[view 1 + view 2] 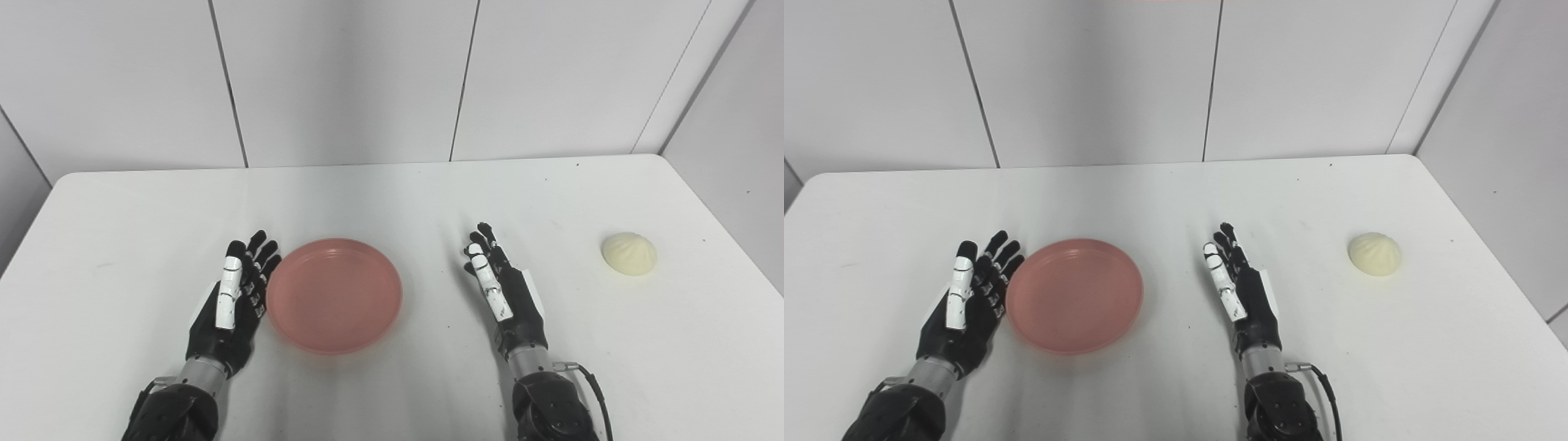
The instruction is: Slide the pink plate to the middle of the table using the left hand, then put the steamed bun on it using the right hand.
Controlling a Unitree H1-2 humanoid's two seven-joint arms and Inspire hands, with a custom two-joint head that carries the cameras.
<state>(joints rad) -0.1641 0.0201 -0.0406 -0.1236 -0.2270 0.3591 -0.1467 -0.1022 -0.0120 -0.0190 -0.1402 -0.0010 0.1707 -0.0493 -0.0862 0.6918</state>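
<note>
The pink plate [334, 295] lies empty on the white table [392, 190], a little left of the middle. My left hand [236, 297] is open, fingers straight, its edge against the plate's left rim. My right hand [502, 288] is open and empty, right of the plate and apart from it. The pale steamed bun [629, 253] sits on the table far to the right, well clear of the right hand. In the right eye view the plate [1074, 296] and the bun [1374, 253] show the same layout.
White wall panels [343, 79] stand behind the table's far edge. The table's right edge [723, 226] runs close past the bun. A cable [597, 392] loops off the right wrist.
</note>
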